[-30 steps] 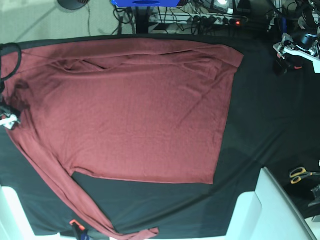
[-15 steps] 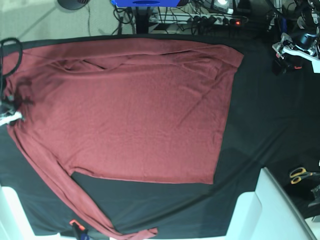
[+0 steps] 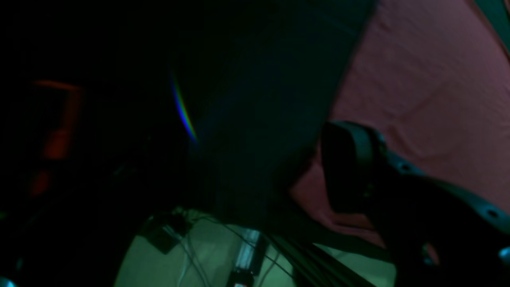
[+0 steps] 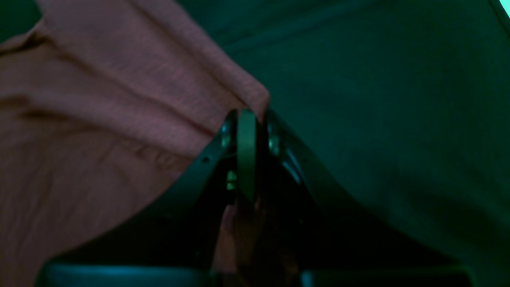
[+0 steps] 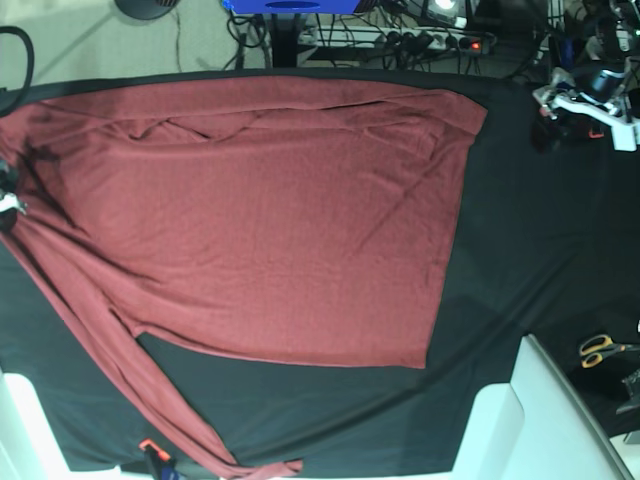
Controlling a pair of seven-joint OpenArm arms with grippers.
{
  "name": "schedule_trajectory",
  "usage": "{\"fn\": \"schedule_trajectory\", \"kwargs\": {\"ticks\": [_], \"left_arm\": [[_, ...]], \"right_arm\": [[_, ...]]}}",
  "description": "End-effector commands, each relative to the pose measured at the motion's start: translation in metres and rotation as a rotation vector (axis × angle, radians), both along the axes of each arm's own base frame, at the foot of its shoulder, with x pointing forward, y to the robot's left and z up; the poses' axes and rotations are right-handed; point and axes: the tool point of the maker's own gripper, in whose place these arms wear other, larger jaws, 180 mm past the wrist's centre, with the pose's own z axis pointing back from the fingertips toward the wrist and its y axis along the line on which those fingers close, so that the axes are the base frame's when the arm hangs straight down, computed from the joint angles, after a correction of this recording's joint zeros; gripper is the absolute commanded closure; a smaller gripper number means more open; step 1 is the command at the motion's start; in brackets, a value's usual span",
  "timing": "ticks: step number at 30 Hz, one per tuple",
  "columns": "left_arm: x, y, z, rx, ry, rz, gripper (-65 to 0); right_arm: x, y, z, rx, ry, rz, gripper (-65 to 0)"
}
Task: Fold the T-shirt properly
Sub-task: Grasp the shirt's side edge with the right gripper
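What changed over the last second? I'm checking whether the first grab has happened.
The right gripper closed on the T-shirt at its shoulder edge and drew it toward the base view's left; the lower sleeve slid left too. The left gripper shifted slightly but stays open off the shirt. The scissors are unmoved.

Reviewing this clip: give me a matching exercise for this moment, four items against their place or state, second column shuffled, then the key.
Items:
1. T-shirt
2. right gripper
3. left gripper
4. scissors

Places or states:
A. open, above the black cloth, off the shirt
B. spread flat, one long sleeve trailing toward the near edge
C. lying beside the white block
D. shut on the shirt's edge

Pairs: 1-B, 2-D, 3-A, 4-C
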Motion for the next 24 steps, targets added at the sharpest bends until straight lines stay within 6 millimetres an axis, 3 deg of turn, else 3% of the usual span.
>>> {"fn": "schedule_trajectory", "kwargs": {"ticks": [1,4,12,15,20,22,24], "left_arm": [[0.005,0.001,0.009,0.011,-0.031,-0.012,-50.4],[0.014,-0.007,0.008,-0.003,-0.045,-0.032,-50.4],[0.017,-0.006,0.007,-0.010,-0.049,-0.023,-50.4],[0.016,-0.005,0.003,-0.016,-0.041,-0.017,-50.4],[0.015,-0.003,0.003,-0.014,-0.040,-0.013,-50.4],[0.015,-0.002,0.004,-0.012,-0.041,-0.012,-50.4],[0.014,-0.002,0.004,-0.011,-0.039,-0.011,-50.4]], "right_arm": [[0.008,-0.007,0.018,-0.012,-0.053,-0.005,0.0],[-0.004,-0.005,0.018,0.010,-0.040,-0.024,0.0],[-0.024,0.007,0.003,0.049,0.055,-0.007,-1.2],[-0.020,0.013,0.010,0.055,0.070,0.024,-11.1],[0.004,0.027,0.041,0.021,-0.006,0.091,-31.8],[0.018,0.028,0.050,0.021,-0.024,0.101,-36.3],[0.037,0.025,0.059,0.024,-0.028,0.099,-36.5]]}}
